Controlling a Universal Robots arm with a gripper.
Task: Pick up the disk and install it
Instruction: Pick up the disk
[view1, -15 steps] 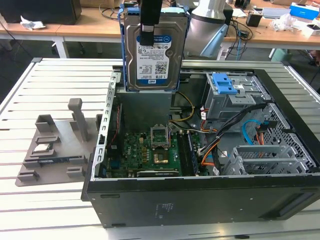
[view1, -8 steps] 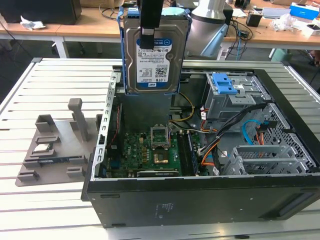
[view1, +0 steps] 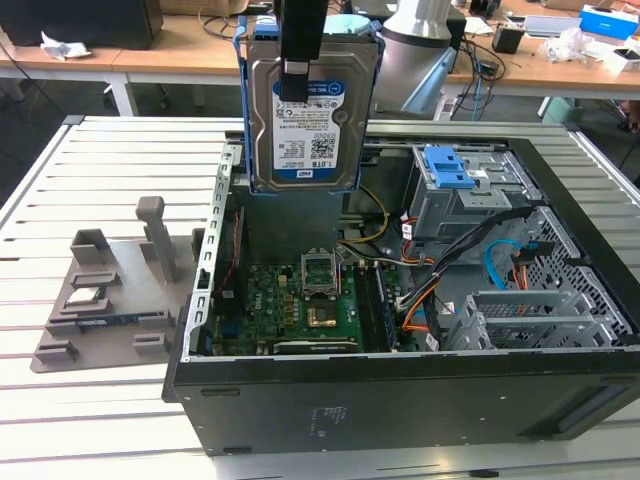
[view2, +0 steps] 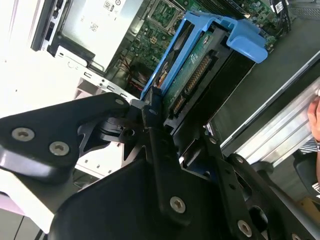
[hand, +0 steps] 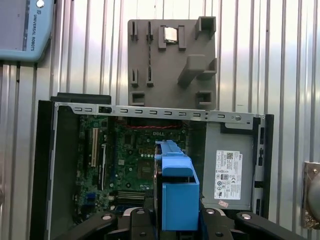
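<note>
The disk (view1: 310, 120), a silver hard drive with a white-and-blue label in a blue carrier bracket, hangs upright above the open computer case (view1: 400, 390). My gripper (view1: 296, 85) is shut on it from above, one black finger lying across the label. In the second wrist view the gripper (view2: 155, 107) clamps the disk (view2: 192, 65) edge-on, with its connector side showing. In the first wrist view the blue carrier of the disk (hand: 177, 192) sits between the gripper's links, over the motherboard (hand: 135, 160).
A grey fixture tray (view1: 110, 290) with a small silver chip (view1: 85, 297) lies on the slatted table at the exterior view's left. Inside the case, a drive cage with a blue latch (view1: 450, 170) and loose cables stand at the right. A person's hand (view2: 315, 117) is beside the case.
</note>
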